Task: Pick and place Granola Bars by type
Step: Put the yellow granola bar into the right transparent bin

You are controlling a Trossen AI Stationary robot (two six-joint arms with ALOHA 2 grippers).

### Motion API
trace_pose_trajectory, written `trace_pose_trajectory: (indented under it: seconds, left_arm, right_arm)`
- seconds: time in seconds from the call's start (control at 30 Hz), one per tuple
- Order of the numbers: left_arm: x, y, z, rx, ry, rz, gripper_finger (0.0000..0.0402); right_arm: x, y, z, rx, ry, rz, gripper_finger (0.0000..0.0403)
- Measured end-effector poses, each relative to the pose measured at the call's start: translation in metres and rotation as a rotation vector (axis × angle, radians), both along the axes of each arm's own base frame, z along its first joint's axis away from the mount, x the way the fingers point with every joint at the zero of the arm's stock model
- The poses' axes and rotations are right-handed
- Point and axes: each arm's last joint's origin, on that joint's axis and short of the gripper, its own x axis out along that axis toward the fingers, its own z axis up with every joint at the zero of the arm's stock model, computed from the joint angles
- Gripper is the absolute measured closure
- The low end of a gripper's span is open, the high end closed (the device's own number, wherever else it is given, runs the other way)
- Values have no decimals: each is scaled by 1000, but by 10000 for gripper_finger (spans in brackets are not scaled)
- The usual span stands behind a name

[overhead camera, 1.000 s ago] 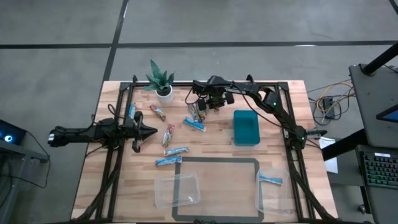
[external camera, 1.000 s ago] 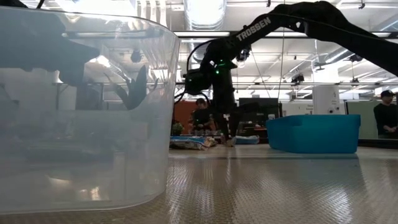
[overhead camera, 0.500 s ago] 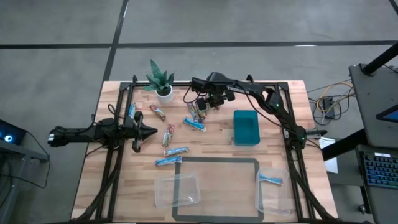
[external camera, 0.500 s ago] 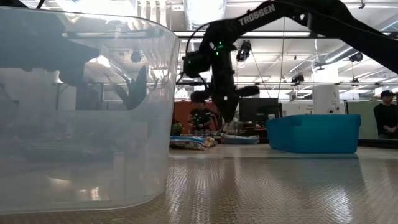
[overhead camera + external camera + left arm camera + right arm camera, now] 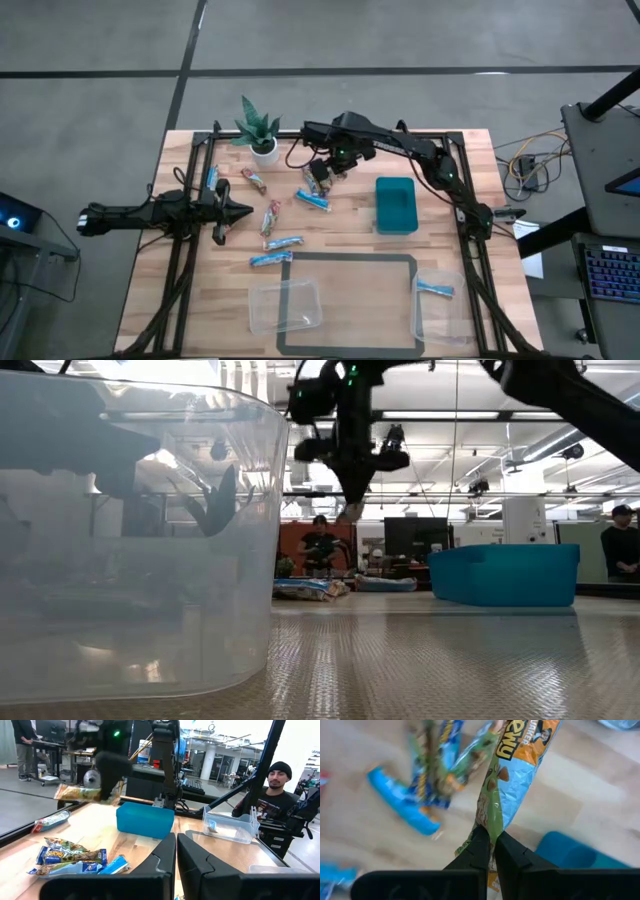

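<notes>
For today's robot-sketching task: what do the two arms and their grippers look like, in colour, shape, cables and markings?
Both arms are dark, slim and jointed. The left arm is black and ends in the left gripper, which tapers to a point. The right arm trails thin dark cables near the right gripper and shows a small green light in the low view. The right gripper's fingers are matt black and wedge-shaped.

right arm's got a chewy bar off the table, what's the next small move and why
Probably carry it toward a container, likely the empty clear tub. The right end effector is shut on a multicoloured chewy granola bar, lifted clear of the pile; the other tub holds a blue bar.
</notes>
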Motion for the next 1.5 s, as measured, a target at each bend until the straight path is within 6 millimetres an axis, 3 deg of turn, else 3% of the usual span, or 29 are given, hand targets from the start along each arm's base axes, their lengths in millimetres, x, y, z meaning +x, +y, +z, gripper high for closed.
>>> trace_pose_trajectory:
  seconds: [0.27, 0.5, 0.77, 1.0, 1.5]
  left_arm:
    - [0, 0, 0, 0, -1, 0, 402]
    - [0, 0, 0, 0, 0, 0, 402]
    - [0, 0, 0, 0, -1, 0, 402]
    - [0, 0, 0, 0, 0, 0, 402]
    - [0, 0, 0, 0, -1, 0, 402]
  right_arm:
    - [-8, 39, 36, -7, -76, 219, 393]
    - [-14, 74, 56, 10, -129, 447, 394]
    - [-26, 134, 78, -28, -167, 771, 394]
    - [-68, 190, 85, -13, -130, 977, 395]
    - [-185, 253, 52, 57, 63, 1054, 395]
